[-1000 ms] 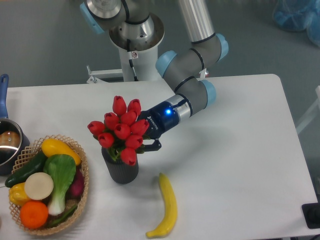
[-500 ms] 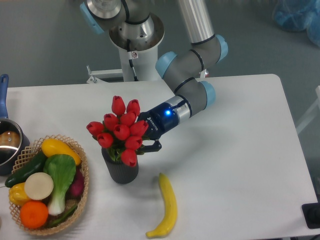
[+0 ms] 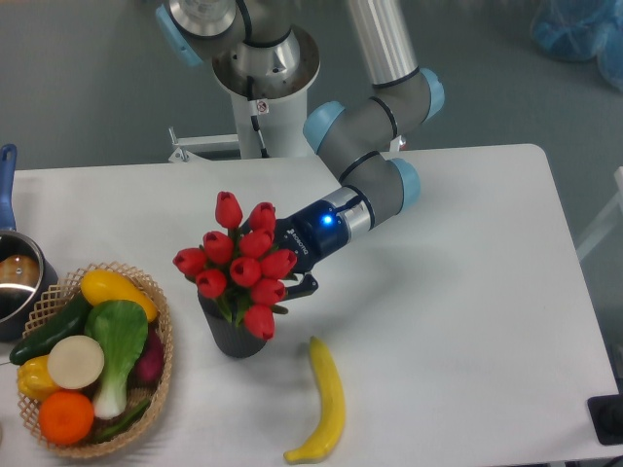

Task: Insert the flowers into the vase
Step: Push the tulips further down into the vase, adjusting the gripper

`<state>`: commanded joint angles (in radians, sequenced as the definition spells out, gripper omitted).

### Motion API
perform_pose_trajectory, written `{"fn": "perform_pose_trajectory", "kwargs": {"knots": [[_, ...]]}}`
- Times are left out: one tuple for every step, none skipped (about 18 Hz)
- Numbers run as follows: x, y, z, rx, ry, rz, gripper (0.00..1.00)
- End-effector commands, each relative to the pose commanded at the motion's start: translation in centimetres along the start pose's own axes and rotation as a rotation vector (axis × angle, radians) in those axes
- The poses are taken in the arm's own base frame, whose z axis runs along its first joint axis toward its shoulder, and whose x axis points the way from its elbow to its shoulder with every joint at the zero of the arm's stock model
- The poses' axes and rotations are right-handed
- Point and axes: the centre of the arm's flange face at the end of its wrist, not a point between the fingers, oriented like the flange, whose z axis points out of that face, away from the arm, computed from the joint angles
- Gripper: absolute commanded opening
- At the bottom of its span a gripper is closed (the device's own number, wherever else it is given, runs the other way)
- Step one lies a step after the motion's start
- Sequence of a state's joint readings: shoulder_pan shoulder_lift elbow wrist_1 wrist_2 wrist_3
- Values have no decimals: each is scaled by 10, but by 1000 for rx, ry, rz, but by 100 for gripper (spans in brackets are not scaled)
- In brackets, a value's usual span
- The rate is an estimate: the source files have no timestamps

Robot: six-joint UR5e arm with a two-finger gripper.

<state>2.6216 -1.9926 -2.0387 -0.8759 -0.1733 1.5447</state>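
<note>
White table [image 3: 467, 292] across most of view, grey floor behind. UR5e arm [image 3: 375, 146] reaching down from base at top centre, wrist w/ blue light ring angled toward lower left. Woven basket [image 3: 156, 321] at left edge of table, packed w/ produce: green leafy veg, yellow pepper, cucumber, orange, white round piece, purple item half hidden. Flowers [image 3: 243, 268] just left of wrist: bunch of red tulips, green leaves below, blooms tilted a bit toward camera, lowest bloom hanging over vase front rim. Stem ends down in vase mouth (how deep: can't tell, blooms cover it). Yellow banana [image 3: 326, 399] lying on table right of vase, near but not touching, running roughly front-to-back. Vase [image 3: 234, 336] dark grey, upright, betw basket and banana, just beside basket rim; contact w/ basket not clear. Pot [image 3: 15, 277] w/ blue handle cut off at far left edge, behind basket. Gripper [image 3: 290, 284] at right side of bunch, just above vase; one dark finger [image 3: 304, 285] visible poking out under blooms, rest hidden behind flowers. Spread vs pinched: can't tell from this angle. Blue plastic-looking thing at top right corner on floor, black object at bottom right edge, both cropped.
</note>
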Motion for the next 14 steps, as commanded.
{"fn": "perform_pose_trajectory", "kwargs": {"knots": [[0, 0, 0, 0, 0, 0, 64], [0, 0, 0, 0, 0, 2, 65], [0, -1, 0, 0, 1, 5, 73], [0, -1, 0, 0, 1, 3, 77], [-1, -3, 0, 0, 1, 8, 80], [-1, -3, 0, 0, 1, 8, 84], [-1, -3, 0, 0, 1, 8, 91], [-1, -3, 0, 0, 1, 8, 97], [-2, -5, 0, 0, 1, 12, 99], [-3, -7, 0, 0, 2, 18, 100], [-5, -10, 1, 0, 3, 23, 100], [-5, -11, 0, 1, 2, 25, 100], [-4, -12, 0, 1, 1, 28, 100], [-4, -13, 0, 1, 1, 31, 100]]}}
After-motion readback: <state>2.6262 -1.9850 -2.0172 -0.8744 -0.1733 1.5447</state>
